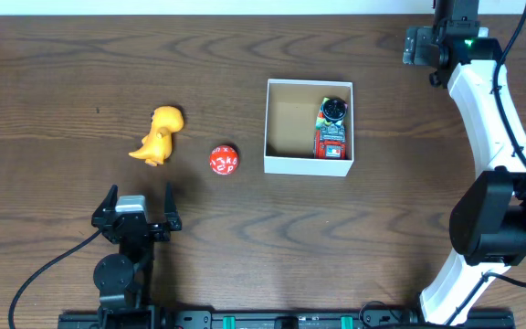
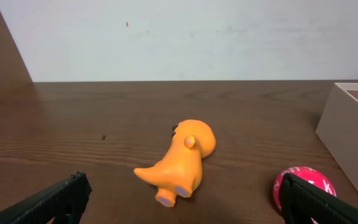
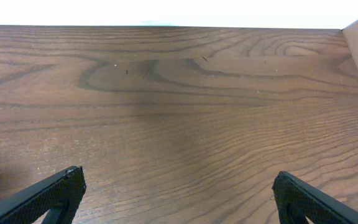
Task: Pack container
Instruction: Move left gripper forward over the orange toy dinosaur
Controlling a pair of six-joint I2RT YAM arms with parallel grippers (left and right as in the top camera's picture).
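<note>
Inside one container (image 1: 309,166), one robot toy (image 1: 332,130); outside, one dinosaur (image 1: 160,135), one ball (image 1: 224,160).

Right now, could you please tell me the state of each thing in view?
container: open, upright, one toy inside.
robot toy: lying inside the container.
orange dinosaur: on its side, on the table.
red ball: resting on the table.
left end effector: open, empty.
right end effector: open, empty.
</note>
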